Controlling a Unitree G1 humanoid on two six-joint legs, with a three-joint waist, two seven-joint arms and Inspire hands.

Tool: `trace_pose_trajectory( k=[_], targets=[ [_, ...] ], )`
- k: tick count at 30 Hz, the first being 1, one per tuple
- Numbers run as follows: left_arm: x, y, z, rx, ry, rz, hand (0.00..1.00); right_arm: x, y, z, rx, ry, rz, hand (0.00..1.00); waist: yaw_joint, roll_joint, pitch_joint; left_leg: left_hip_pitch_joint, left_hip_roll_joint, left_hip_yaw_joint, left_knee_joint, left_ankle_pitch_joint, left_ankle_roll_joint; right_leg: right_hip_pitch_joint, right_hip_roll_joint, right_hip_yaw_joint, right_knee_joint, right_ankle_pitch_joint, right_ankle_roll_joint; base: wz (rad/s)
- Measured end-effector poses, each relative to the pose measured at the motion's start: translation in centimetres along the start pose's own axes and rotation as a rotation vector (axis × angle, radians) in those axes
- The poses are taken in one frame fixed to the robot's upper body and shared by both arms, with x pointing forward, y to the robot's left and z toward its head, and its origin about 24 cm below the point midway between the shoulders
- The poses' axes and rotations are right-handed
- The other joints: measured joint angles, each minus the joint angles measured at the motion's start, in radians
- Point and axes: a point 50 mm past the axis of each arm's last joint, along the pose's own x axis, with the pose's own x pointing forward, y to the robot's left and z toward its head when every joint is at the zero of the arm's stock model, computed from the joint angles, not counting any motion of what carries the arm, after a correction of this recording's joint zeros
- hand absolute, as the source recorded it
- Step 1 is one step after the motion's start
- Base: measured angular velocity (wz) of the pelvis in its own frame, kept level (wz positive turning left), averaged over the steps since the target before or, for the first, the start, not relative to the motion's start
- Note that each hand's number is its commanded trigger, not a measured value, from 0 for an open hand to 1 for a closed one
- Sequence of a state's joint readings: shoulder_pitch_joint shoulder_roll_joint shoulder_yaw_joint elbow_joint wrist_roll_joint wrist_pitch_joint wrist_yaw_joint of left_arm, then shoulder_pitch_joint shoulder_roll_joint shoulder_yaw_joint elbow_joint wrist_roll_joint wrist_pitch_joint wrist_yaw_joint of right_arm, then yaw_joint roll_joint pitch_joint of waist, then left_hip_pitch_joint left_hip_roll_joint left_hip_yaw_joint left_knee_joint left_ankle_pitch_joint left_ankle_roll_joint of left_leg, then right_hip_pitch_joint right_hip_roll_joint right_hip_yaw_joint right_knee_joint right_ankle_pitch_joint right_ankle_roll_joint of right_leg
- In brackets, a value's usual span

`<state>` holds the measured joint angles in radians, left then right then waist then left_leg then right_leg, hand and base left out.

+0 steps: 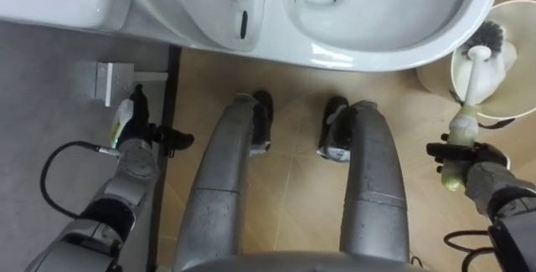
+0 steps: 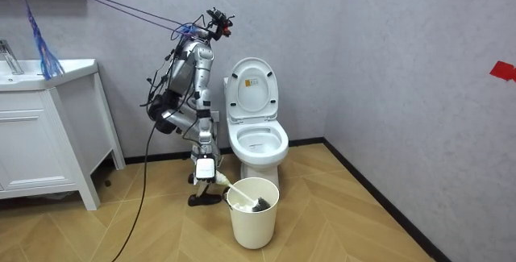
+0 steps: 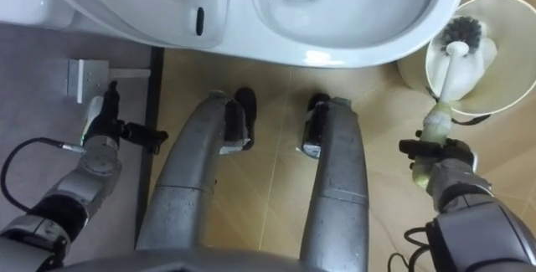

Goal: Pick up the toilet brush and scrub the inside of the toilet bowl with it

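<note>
White toilet (image 1: 377, 50), seat up, bowl open at 12 o'clock. White-handled brush (image 1: 475, 75), dark bristles down in the pale bin (image 1: 515, 79) at 2 o'clock.

Left robot hand (image 1: 134, 142) hangs relaxed, right robot hand (image 1: 481, 167) clenched.

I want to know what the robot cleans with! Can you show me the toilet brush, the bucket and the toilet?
toilet brush (image 1: 490, 36), left eye view: on its dark bristles.
bucket (image 1: 523, 88), left eye view: on its inner wall.
toilet (image 1: 377, 54), left eye view: on the bowl's front rim.
</note>
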<state>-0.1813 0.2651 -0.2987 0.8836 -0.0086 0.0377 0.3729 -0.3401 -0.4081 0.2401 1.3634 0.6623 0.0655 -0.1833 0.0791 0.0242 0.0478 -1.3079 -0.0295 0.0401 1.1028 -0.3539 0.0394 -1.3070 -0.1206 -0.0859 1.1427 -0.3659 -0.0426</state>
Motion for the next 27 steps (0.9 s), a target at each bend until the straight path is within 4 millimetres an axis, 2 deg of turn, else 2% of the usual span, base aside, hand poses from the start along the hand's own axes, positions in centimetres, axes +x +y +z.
trace_pose_trajectory(
  k=[5, 8, 10, 16, 19, 22, 27],
  targets=[
    [-0.6, -0.3, -1.3, 0.004, 0.028, -0.015, 0.0, 0.0, -0.1, -0.6, 0.005, 0.017, 0.019, 1.0, -0.003, 0.0, -0.0003, 0.051, 0.001, -0.002, -0.027, 0.001, 0.0, 0.054, 0.001, -0.005, -0.03, -0.001, 0.002, 0.0],
    [-1.1, -0.5, -2.5, 0.01, 0.06, -0.024, 0.0, 0.0, -0.2, -1.8, 0.001, 0.046, 0.026, 1.0, -0.009, -0.001, -0.0016, 0.122, -0.001, -0.008, -0.083, 0.011, -0.001, 0.13, 0.003, -0.014, -0.091, 0.013, 0.006, 0.01],
    [-1.3, -0.6, -3.1, 0.014, 0.077, -0.035, 0.0, -0.1, 0.0, -2.6, 0.018, 0.076, 0.033, 1.0, -0.013, -0.001, -0.0024, 0.182, 0.001, -0.017, -0.131, 0.025, 0.004, 0.197, 0.017, -0.015, -0.148, 0.027, 0.016, 0.0],
    [-2.0, -0.9, -4.5, 0.007, 0.1, -0.057, 0.0, -0.2, -0.3, -4.3, 0.12, 0.126, 0.039, 1.0, -0.02, -0.005, -0.0061, 0.349, -0.002, -0.017, -0.263, 0.056, 0.012, 0.368, 0.017, -0.03, -0.281, 0.054, 0.026, 0.02],
    [-2.3, -0.7, -5.4, -0.034, 0.126, -0.047, 0.0, -0.4, 0.3, -5.3, 0.21, 0.163, 0.047, 1.0, -0.022, -0.024, -0.0172, 0.434, -0.003, -0.02, -0.336, 0.071, 0.008, 0.452, 0.013, -0.046, -0.35, 0.065, 0.021, 0.0],
    [-2.5, -0.8, -5.8, -0.05, 0.143, -0.047, 0.0, -0.5, 0.5, -6.0, 0.244, 0.189, 0.04, 1.0, -0.02, -0.033, -0.0189, 0.512, 0.001, -0.03, -0.399, 0.083, 0.004, 0.537, 0.022, -0.058, -0.421, 0.079, 0.022, 0.07],
    [-3.0, -0.7, -7.0, -0.068, 0.167, -0.041, 0.0, -0.5, 1.1, -5.7, 0.317, 0.187, 0.008, 1.0, -0.025, -0.049, -0.0228, 0.61, 0.0, -0.033, -0.48, 0.098, 0.005, 0.646, 0.022, -0.079, -0.505, 0.089, 0.027, 0.1]
  ],
)
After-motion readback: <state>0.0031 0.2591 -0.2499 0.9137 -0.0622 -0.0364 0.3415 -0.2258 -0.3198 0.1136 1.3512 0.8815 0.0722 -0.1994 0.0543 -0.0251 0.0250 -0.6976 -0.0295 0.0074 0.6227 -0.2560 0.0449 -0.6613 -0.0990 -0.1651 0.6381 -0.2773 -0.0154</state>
